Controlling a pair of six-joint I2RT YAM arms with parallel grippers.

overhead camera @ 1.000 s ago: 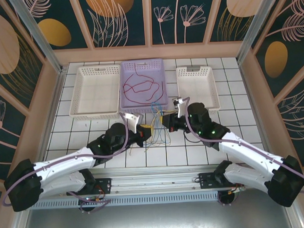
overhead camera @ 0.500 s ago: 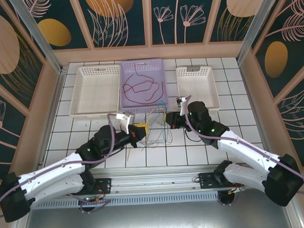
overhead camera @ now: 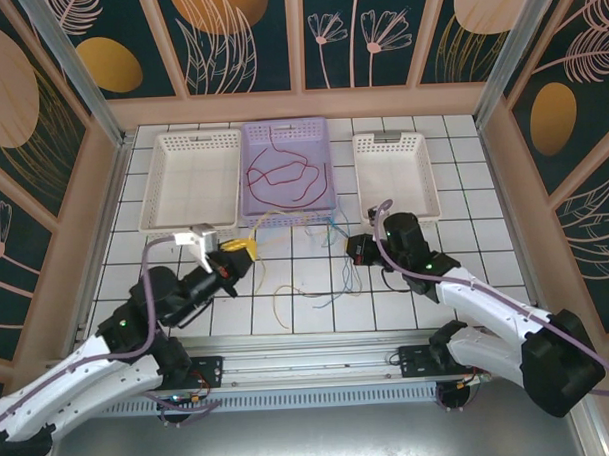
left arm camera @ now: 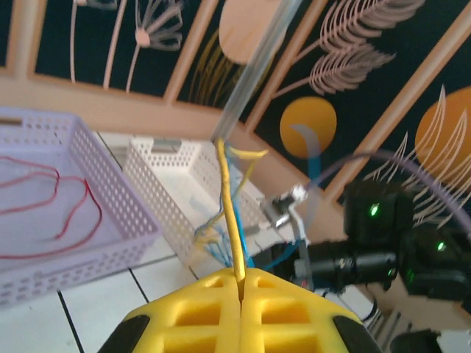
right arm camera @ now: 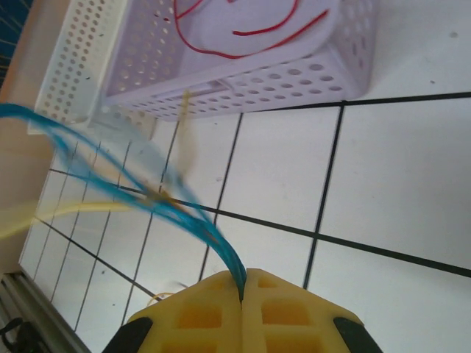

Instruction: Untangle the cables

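Observation:
A red cable lies coiled in the purple basket. My left gripper is shut on a yellow cable, which rises from between its yellow fingers. My right gripper is shut on a blue cable that leaves its closed tips. Between the two grippers the yellow and blue strands cross in a knot near the purple basket's front. Loose ends of yellow cable and blue cable trail over the tiles. The red cable also shows in the right wrist view.
A white basket stands left of the purple one and a smaller white basket stands right of it, all in the back row. Wooden walls enclose the tiled table. The arms' bases sit on the rail at the near edge.
My left gripper has pulled back to the left with the yellow cable. My right gripper has drifted right and nearer with the blue one. The strands are spread wider apart.

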